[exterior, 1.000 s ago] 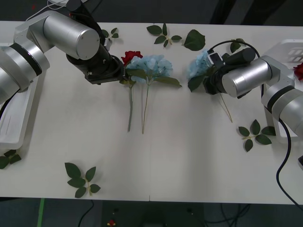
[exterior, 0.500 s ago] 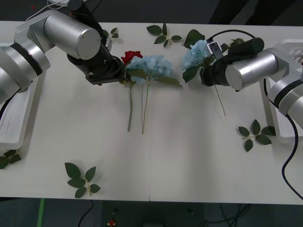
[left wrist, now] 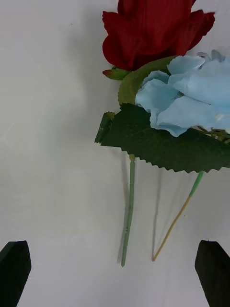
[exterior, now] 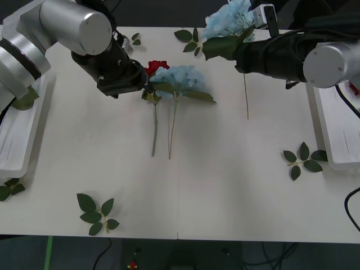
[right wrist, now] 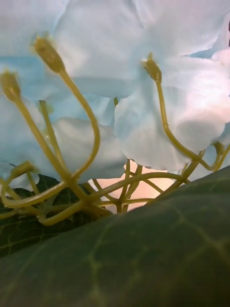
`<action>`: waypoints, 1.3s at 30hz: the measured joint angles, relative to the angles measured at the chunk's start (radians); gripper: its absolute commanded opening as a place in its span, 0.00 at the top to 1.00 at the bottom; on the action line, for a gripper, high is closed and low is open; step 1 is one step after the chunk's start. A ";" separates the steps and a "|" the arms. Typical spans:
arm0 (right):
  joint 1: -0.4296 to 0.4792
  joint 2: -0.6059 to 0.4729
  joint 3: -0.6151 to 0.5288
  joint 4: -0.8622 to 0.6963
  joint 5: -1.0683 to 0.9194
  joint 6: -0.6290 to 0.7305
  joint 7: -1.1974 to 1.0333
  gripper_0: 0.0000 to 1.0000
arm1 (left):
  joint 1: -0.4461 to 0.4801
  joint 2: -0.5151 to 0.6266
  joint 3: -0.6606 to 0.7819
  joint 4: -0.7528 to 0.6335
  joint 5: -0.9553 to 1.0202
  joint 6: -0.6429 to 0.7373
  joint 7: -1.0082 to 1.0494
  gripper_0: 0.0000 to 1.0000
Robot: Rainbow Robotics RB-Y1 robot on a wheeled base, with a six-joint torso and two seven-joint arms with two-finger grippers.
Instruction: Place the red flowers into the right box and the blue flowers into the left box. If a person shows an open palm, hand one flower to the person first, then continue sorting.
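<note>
The right gripper point(exterior: 243, 49) is raised over the far middle of the table point(exterior: 225, 191) and is pinched on a blue flower point(exterior: 228, 19), gripping the stem just below the head. The head and a broad leaf sit on the side of the gripper toward the left arm; the thin stem hangs from the gripper toward the robot, its tip near the table. In the right wrist view the underside of the petals point(right wrist: 115, 72) and a dark leaf point(right wrist: 143, 249) lie directly against the camera, so the fingers are hidden there.

The left gripper point(left wrist: 115, 261) hovers low over the table with its black fingertips point(left wrist: 14, 264) spread wide apart, holding nothing. Between and beyond the tips lie a red flower point(left wrist: 153, 31) and a second blue flower point(left wrist: 196, 98), heads touching, stems side by side and pointing back toward the gripper. In the front view this pair point(exterior: 169, 76) lies just beside the left gripper, on its inner side.

The right box point(exterior: 332, 135) lies beyond the right arm at the table's right edge, with a red flower point(exterior: 354, 87) partly showing at its far end. The left box point(exterior: 17, 135) lies outside the left arm at the left edge. Loose leaf sprigs point(exterior: 95, 214) are scattered on the table well apart from both grippers.
</note>
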 measured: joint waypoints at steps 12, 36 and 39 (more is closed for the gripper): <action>0.156 0.001 -0.112 -0.327 -0.333 -0.024 -0.007 1.00 | 0.024 0.001 0.565 -0.011 0.080 0.227 -0.793 0.00; 0.159 0.080 -0.113 -0.507 -0.383 -0.095 0.009 1.00 | 0.404 -0.036 0.790 -0.015 0.427 0.124 -1.447 0.00; 0.159 0.082 -0.113 -0.508 -0.383 -0.095 0.009 1.00 | 0.407 -0.063 0.813 -0.015 0.427 0.154 -1.447 0.00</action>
